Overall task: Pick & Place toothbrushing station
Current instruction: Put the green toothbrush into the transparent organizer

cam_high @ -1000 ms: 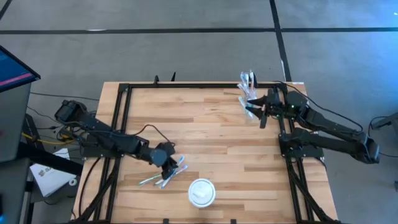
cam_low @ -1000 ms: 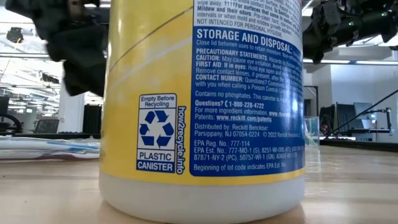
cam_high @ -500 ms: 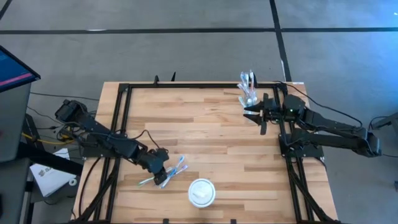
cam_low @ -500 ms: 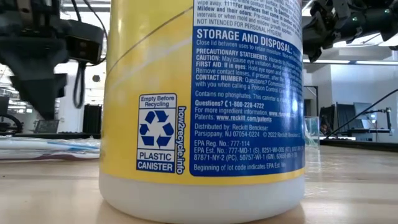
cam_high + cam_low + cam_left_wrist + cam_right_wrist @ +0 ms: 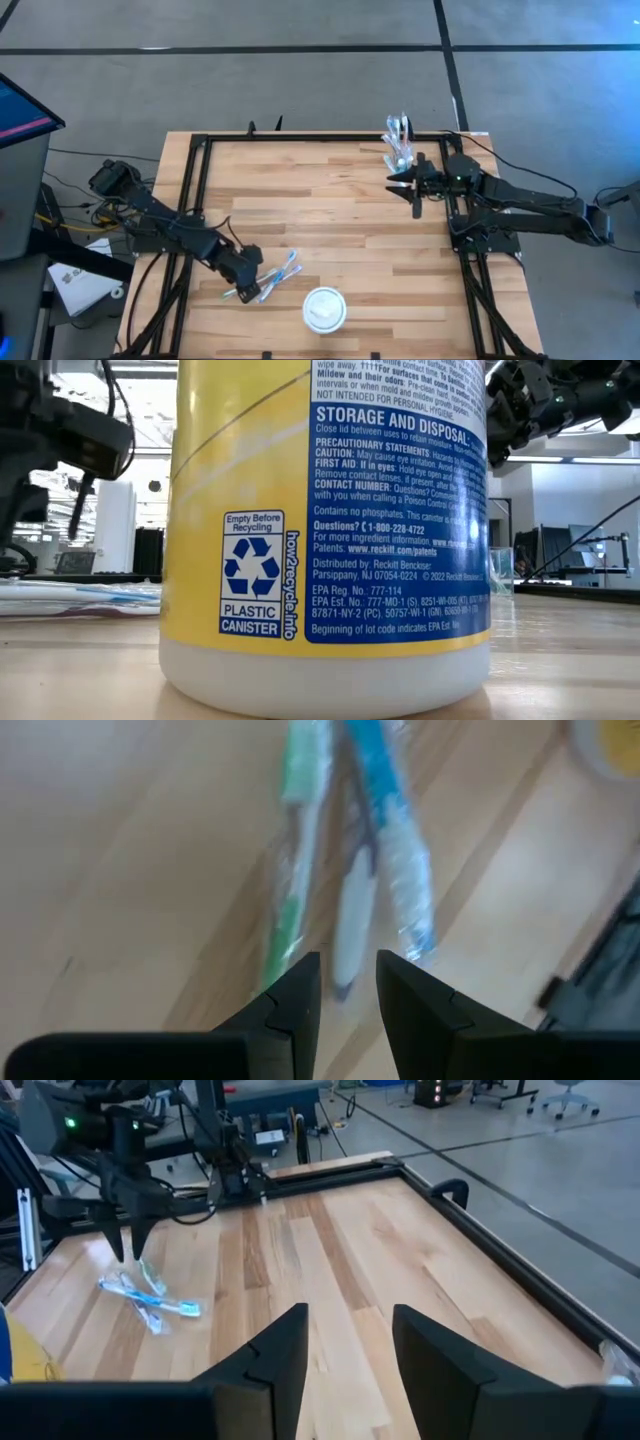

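Light butcher-block wooden tabletop (image 5: 330, 210) inside a black metal frame (image 5: 196, 190), standing on grey concrete floor (image 5: 250, 90) crossed by dark tape lines (image 5: 446, 45). Blue-lit monitor screen (image 5: 22, 108) off one corner. Low view: bright white hall, white pillar (image 5: 113, 525), tall pale window wall (image 5: 575, 500). Wheeled office chairs (image 5: 570, 1092) on the polished grey floor beyond.

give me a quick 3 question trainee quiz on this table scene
1. True or false: the left gripper holds a toothbrush.
2. Which gripper is beside the tumbler? A left, B right
3. Fill in: the toothbrushes lie next to the white ___.

Key: 1 false, its fingers are empty at the brushes' ends. 2 B, the right gripper. 3 canister, seen from above.
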Controlling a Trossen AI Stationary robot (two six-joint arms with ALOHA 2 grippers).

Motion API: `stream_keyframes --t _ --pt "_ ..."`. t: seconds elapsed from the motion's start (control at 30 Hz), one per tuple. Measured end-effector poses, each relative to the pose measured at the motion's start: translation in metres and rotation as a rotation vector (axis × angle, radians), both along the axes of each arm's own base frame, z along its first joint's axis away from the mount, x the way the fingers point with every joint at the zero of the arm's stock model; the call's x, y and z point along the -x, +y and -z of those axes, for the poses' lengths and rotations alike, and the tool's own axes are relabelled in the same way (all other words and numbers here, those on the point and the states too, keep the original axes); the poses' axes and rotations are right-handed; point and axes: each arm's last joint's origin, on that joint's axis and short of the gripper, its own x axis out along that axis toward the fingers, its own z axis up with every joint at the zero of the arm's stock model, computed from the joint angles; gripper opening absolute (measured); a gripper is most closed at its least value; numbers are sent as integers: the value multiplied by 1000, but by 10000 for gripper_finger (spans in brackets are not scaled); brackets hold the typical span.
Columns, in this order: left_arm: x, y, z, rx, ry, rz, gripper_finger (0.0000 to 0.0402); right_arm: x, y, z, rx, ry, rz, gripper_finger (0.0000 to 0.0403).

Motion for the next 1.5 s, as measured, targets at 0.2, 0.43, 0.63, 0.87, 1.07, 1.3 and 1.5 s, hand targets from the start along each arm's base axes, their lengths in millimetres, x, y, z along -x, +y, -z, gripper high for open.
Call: stream_keyframes --t 0.2,0.43,0.63,0.87,1.07,1.3,1.5 --pt "8 -2 2 -1 80 -25 95 -3 -1 -2 12 -30 0 138" --pt "13 -9 3 5 91 -23 95 -3 -1 -3 13 -32 -1 138" --pt "14 -11 7 -10 115 -33 95 -3 -1 -3 12 -32 -1 138" --pt "11 -12 19 -41 160 -40 95 -3 -1 -3 12 -31 -2 138" --pt "11 -12 19 -35 165 -38 95 -3 -1 -3 12 -31 -1 138" --pt "12 -12 19 -43 170 -40 71 -3 -1 -3 12 -31 -1 138" --pt "12 -12 19 -43 166 -41 7 -3 -1 -3 14 -31 -2 138"
